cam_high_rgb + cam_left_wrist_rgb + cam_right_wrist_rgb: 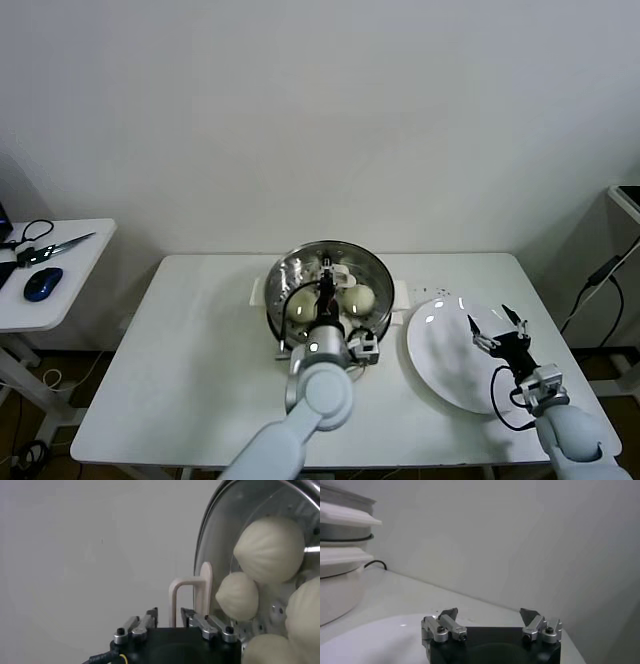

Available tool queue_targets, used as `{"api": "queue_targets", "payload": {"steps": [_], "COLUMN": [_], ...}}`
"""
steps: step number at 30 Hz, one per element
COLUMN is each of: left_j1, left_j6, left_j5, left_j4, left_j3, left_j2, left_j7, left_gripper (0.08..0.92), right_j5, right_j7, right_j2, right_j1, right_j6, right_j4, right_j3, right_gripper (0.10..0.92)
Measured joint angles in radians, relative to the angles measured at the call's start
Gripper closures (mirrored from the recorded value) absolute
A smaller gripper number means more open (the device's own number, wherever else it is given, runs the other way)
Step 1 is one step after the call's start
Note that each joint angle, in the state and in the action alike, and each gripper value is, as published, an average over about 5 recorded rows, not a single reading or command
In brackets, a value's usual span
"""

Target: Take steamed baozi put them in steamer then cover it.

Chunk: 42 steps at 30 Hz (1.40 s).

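We see our left gripper with fingers slightly parted around the cream-white handle of the round clear glass cover, resting on the steel steamer.

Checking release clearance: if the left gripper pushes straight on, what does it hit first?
The left gripper, jaws slightly apart, would meet the cream-white handle of the round clear glass cover first; it sits between the fingers, depth unclear.

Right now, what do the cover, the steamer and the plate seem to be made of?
Cover: clear glass, probably; the buns show through it, with a metal rim and matte cream handle, likely plastic.
Steamer: shiny steel, mirror-like wall.
Plate: glossy white, ceramic or plastic; it shows light glints.
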Motion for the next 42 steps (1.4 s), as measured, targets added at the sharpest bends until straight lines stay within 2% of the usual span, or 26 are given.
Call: {"api": "queue_targets", "payload": {"steps": [13, 16, 22, 30, 36, 42], "left_j1": [0.074, 0.104, 0.169, 0.306, 0.435, 0.535], "left_j6": [0.001, 0.001, 0.001, 0.0, -0.032, -0.234], "left_j5": [-0.083, -0.122, -0.228, -0.494, -0.798, -1.146], "left_j4": [-0.198, -0.253, -0.357, -0.437, -0.461, -0.426], "left_j3": [-0.011, -0.016, -0.042, -0.21, -0.425, -0.622], "left_j2": [0.107, 0.142, 0.217, 0.287, 0.284, 0.234], "left_j7": [0.004, -0.006, -0.06, -0.247, -0.345, -0.367], "left_gripper": [0.236, 0.188, 0.177, 0.177, 0.177, 0.177], "right_j5": [-0.002, -0.003, 0.004, 0.016, 0.033, 0.053], "right_j7": [0.004, 0.005, 0.009, 0.006, -0.005, -0.015], "right_j2": [-0.005, -0.005, -0.003, 0.008, 0.015, 0.019], "right_j1": [0.001, 0.004, 0.007, -0.014, -0.034, -0.053], "right_j6": [-0.067, -0.083, -0.101, -0.099, -0.092, -0.082], "right_j4": [0.028, 0.035, 0.051, 0.086, 0.113, 0.134], "right_j3": [-0.005, -0.005, -0.007, -0.008, -0.002, 0.008], "right_gripper": [0.203, 0.203, 0.203, 0.203, 0.203, 0.203]}}
